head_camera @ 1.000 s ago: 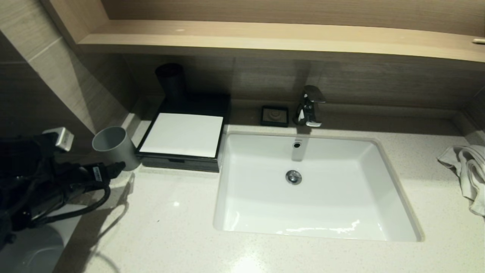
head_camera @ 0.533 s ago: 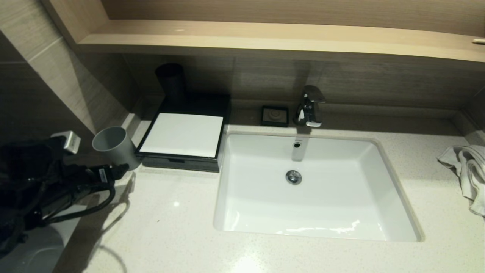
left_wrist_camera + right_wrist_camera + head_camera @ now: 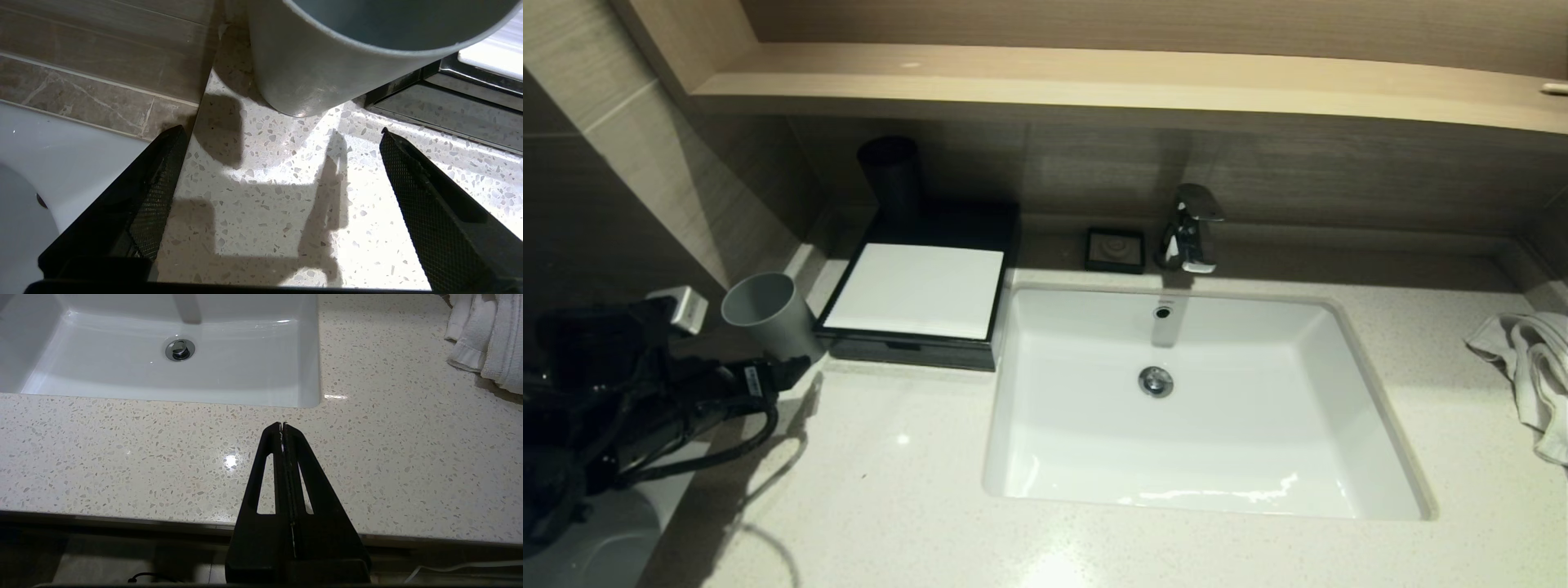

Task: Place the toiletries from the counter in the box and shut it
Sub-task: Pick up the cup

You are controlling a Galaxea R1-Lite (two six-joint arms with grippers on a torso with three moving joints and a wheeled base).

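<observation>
Since a second ago, only the left gripper (image 3: 278, 139) is being seen in a new place: it is being carried a little forward and lower along the counter's (image 3: 890, 490) left edge, toward the grey cup (image 3: 768, 314), while everything else is being found where it was. Its fingers (image 3: 155, 196) are being held wide apart with nothing between them, over bare speckled stone, with the cup just ahead and the box's (image 3: 915, 294) drawer front beside the cup. Right of the cup, the box is being shown closed, its white top panel flat, against the basin's (image 3: 1201, 408) left rim. No toiletries are being shown on the counter or anywhere in these views. Behind the basin, a small soap dish (image 3: 1115, 249) and the tap (image 3: 1192, 229) are being seen. At the far right, a white towel (image 3: 1527, 376) is lying crumpled. The right gripper (image 3: 282, 426) is being held pressed together, empty, parked over the counter's front edge.
</observation>
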